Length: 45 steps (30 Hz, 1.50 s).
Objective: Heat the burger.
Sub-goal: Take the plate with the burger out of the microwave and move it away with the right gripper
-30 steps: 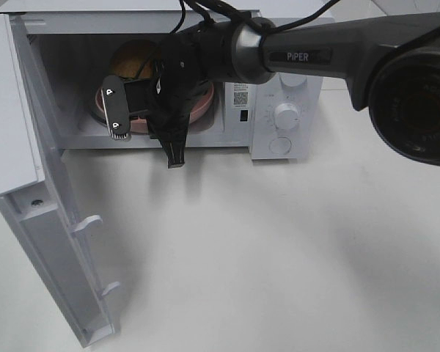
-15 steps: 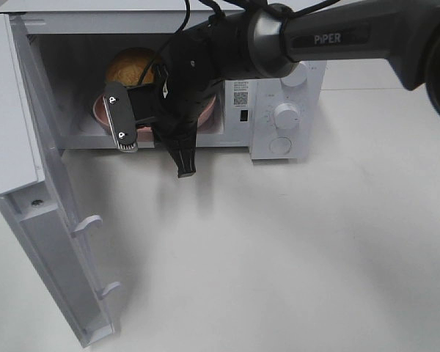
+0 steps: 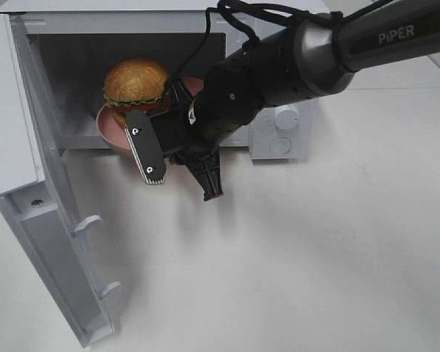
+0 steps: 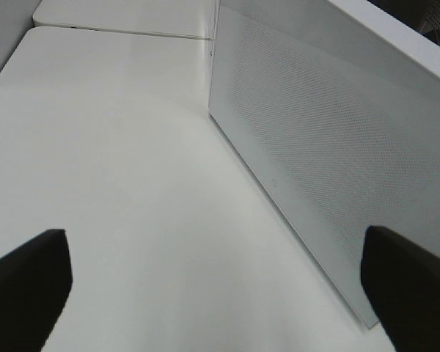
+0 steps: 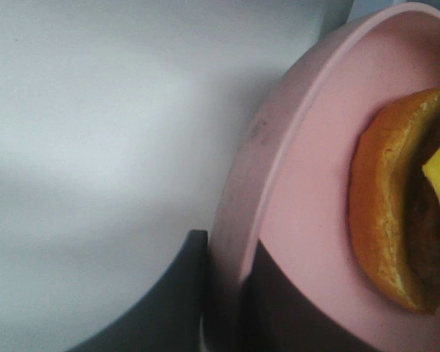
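The burger (image 3: 136, 89) sits on a pink plate (image 3: 110, 130) at the mouth of the open microwave (image 3: 279, 139), and the right gripper (image 5: 227, 308) is closed down on the plate's rim — the right wrist view shows one dark finger on each side of the rim, though only the bun's lower edge and a corner of cheese fit in that view. The right arm (image 3: 301, 59) hides most of the plate and part of the microwave's control panel. The left gripper (image 4: 220, 282) stands wide apart beside the microwave's perforated open door, holding nothing — only its two dark fingertips (image 4: 29, 271) show.
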{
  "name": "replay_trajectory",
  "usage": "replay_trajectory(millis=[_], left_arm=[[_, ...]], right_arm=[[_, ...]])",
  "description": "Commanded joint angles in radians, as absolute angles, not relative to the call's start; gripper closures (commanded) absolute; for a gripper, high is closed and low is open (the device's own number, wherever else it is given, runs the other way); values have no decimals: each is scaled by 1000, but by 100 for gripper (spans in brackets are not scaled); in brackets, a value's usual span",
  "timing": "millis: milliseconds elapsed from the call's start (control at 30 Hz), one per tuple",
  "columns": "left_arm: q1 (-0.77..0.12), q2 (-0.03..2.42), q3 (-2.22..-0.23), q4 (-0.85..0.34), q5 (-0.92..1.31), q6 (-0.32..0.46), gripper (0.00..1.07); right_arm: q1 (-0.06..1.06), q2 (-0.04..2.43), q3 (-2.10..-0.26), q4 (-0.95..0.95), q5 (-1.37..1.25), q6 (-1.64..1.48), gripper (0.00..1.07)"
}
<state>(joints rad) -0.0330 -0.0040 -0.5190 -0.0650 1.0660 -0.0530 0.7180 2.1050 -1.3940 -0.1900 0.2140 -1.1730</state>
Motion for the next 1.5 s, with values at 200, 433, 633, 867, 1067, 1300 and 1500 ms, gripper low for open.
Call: replay_trajectory(millis=[200, 433, 633, 867, 1067, 1300, 1500], left_arm=[[-31, -11, -516, -72, 1065, -52, 7], [-31, -11, -516, -72, 1065, -52, 7], [-31, -11, -516, -72, 1065, -52, 7], [-31, -11, -516, -72, 1065, -52, 7], [-31, -11, -516, -72, 1065, -52, 7], [-31, -11, -516, -72, 1065, -52, 7], [-31, -11, -516, -72, 1065, -52, 7]], right_arm=[[715, 2019, -1292, -200, 110, -1174, 107], [715, 1931, -1156, -195, 12, -1173, 107], [715, 1852, -1065, -195, -6, -1173, 107], [715, 1746, -952, -197, -80, -1173, 107], [715, 1645, -854, -201, -89, -1173, 107], [715, 1557, -774, -204, -91, -1173, 107], [715, 1465, -676, -218, -97, -1174, 107]])
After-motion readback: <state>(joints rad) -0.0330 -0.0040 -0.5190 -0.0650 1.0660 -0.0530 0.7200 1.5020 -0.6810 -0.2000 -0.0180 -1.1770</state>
